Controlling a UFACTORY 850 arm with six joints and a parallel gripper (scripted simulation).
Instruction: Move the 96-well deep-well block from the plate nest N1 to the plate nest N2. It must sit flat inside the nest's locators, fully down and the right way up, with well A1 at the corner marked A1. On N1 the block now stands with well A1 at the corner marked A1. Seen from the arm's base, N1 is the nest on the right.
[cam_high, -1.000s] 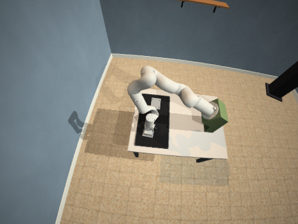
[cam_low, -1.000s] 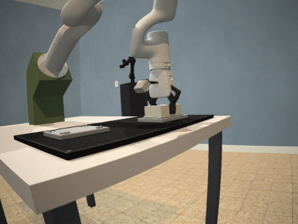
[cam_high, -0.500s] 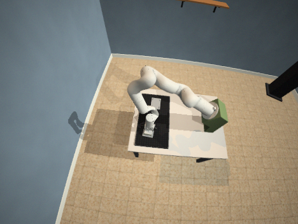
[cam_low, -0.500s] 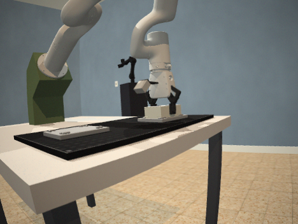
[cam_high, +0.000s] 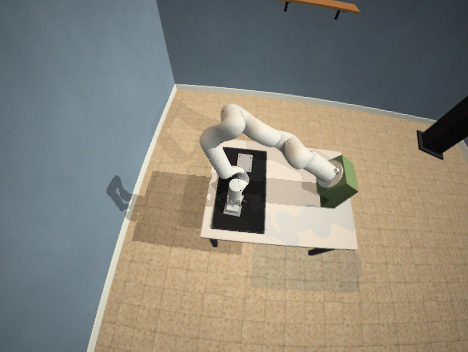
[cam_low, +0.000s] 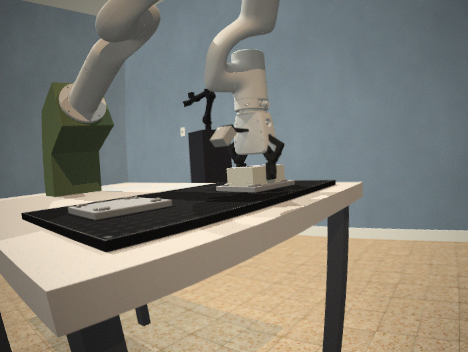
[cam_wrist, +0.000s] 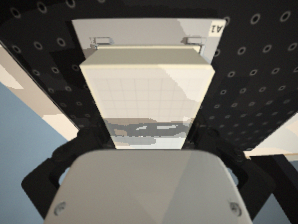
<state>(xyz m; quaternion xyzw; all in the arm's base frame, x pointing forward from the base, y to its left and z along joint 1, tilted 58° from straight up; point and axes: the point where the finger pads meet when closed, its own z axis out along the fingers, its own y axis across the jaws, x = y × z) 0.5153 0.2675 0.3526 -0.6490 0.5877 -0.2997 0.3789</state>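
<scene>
The cream deep-well block (cam_wrist: 147, 100) sits on the nest N2 (cam_low: 255, 186), the nest at the near end of the black plate in the top view (cam_high: 233, 206). It looks flat and level between the locators. In the wrist view the corner label A1 (cam_wrist: 216, 28) shows on the nest plate at the top right, beside the block's corner. My gripper (cam_low: 256, 167) stands straight above the block, its black fingers against the block's long sides (cam_wrist: 147, 137), closed on it. The nest N1 (cam_low: 120, 205) is empty; it also shows in the top view (cam_high: 245, 162).
Both nests stand on a black perforated plate (cam_low: 180, 207) on a white table. The arm's green pedestal (cam_low: 75, 140) stands at the table's far side. A dark cabinet (cam_low: 207, 155) stands behind the table.
</scene>
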